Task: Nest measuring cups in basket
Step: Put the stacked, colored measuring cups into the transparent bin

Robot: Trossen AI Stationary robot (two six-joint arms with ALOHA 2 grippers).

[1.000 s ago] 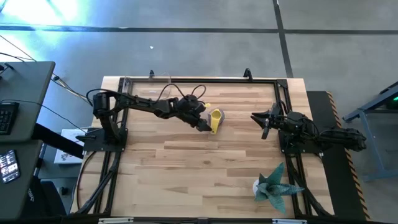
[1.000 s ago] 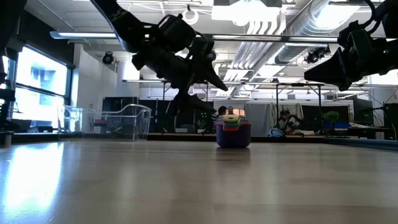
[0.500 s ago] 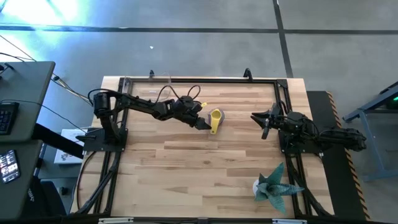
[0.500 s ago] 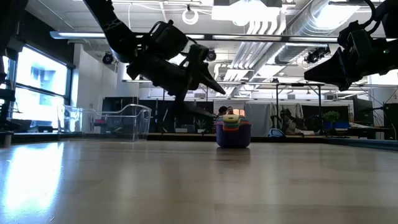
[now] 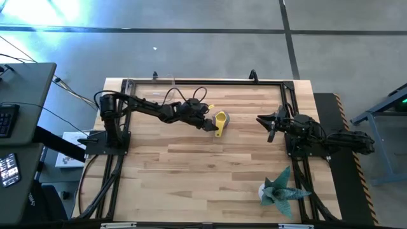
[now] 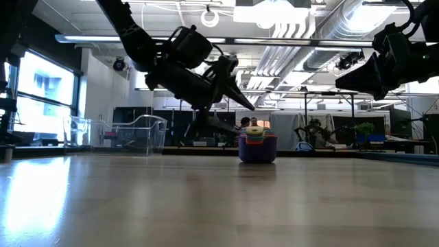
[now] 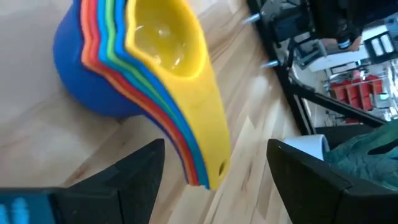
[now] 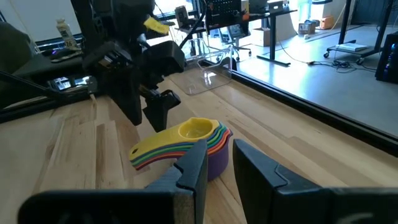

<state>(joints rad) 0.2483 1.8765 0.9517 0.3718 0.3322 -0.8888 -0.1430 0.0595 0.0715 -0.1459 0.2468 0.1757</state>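
> Basket (image 6: 134, 134) location?
Sat well behind the left gripper (image 5: 207, 123), clear and empty-looking.

> Cups?
Measuring cups (image 5: 220, 121) were nested on the table just ahead of its spread fingers, handles between them. Right gripper (image 5: 271, 125) hung apart, slightly open.

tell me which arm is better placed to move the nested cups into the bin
Left. Its open claw hovers right beside the stacked measuring cups, fingers straddling the handles in its wrist view. The right claw waits farther off. The clear basket sits on the left arm's side.
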